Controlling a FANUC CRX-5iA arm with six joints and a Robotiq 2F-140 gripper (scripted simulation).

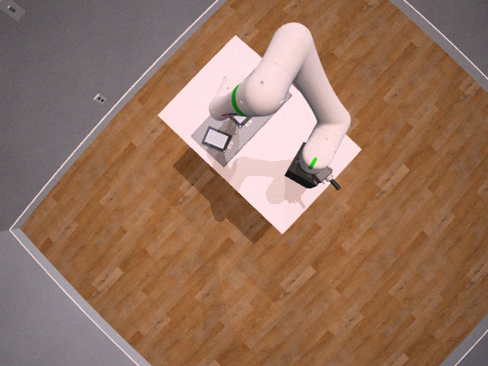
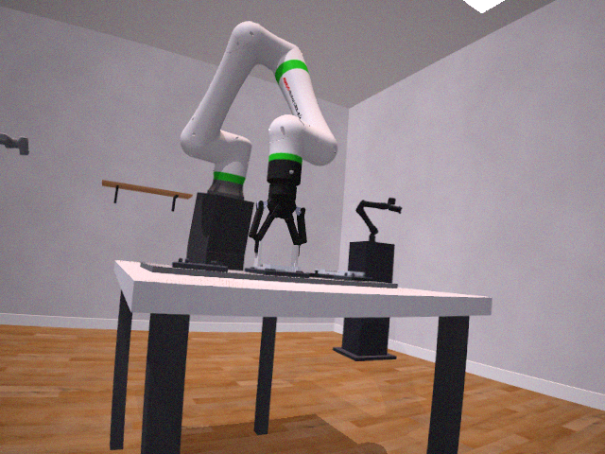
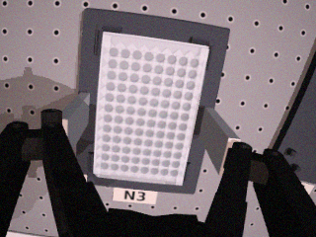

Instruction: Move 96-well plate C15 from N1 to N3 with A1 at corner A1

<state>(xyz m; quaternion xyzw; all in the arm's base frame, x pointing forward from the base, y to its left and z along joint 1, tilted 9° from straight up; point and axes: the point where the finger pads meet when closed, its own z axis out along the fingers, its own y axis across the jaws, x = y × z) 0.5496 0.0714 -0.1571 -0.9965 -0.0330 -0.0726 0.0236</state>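
Note:
In the wrist view the white 96-well plate C15 lies flat inside the dark frame of the landing nest N3, right behind the N3 label. My gripper hangs straight over it, open. The finger pads stand beside the plate's two long sides with a thin gap on each side. In the exterior view the gripper reaches down to the deck, its fingertips at plate height. From above, the arm hides most of this plate. The plate's ID labels and A1 corner are not readable.
A second white plate, C51, sits on its nest at the deck's end, clear of my gripper. The perforated grey deck lies under the nests. Another dark nest shows at the right edge of the wrist view. The robot's base stands behind the deck.

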